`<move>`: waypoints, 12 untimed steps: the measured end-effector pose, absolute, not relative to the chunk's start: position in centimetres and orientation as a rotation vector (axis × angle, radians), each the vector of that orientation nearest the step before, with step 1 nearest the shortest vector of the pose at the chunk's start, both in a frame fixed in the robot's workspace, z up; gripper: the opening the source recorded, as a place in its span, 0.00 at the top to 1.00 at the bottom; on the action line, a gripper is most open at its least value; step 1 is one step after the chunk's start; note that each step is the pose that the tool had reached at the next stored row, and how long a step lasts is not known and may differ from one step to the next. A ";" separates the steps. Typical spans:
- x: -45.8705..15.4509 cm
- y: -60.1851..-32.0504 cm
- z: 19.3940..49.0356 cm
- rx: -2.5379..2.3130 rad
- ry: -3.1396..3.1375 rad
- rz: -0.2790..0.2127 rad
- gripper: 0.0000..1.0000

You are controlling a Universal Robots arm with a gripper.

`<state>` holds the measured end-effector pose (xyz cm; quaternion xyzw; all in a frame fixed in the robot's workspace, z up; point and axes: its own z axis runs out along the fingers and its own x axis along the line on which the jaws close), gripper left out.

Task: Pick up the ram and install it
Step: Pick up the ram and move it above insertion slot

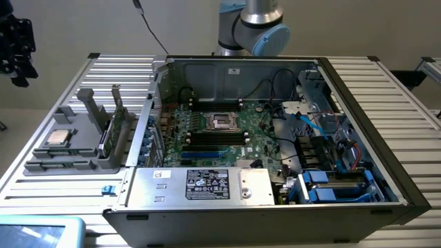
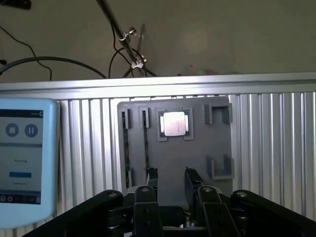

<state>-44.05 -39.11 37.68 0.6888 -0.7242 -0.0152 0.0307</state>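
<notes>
The gripper (image 2: pixel 171 174) hangs above the grey holder (image 2: pixel 197 143), its two fingers (image 2: pixel 152 174) parted with a clear gap between them and nothing in its hold. The holder lies on the ribbed tabletop (image 2: pixel 276 148) close to the edge with the floor beyond, between the computer case (image 1: pixel 276 196) in the middle and that edge. A tablet (image 2: pixel 22 158) lies at the nearby corner.

The ram (image 2: pixel 145 145) seems to stand on edge in a long slot of the holder, just beside the square silver processor (image 2: pixel 173 123), showing as a thin dark strip. A second slot alongside, on the side away from the processor, shows a similar strip. I cannot tell whether that is another stick or an empty groove. The dark memory slots (image 1: pixel 217 137) on the board inside the case look unfilled, so the work appears to be at the pick-up, with no contact made.

To do this step well, the fingers should straddle the stick across its thin faces, centred along its length so it does not tip when lifted. The descent wants to be straight, since the processor sits so close on one side. A firm, square pinch on the upper edge and a straight pull out of the slot should keep it from binding.
</notes>
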 end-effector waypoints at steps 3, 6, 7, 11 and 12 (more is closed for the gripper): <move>-44.9 -39.2 37.1 2.123 -2.232 -0.047 0.65; -45.9 -39.4 36.6 2.122 -2.232 -0.047 0.65; -46.0 -39.6 36.4 2.123 -2.232 -0.047 0.65; -46.1 -40.8 35.7 2.123 -2.232 -0.047 0.65; -46.1 -41.1 35.5 2.123 -2.232 -0.047 0.65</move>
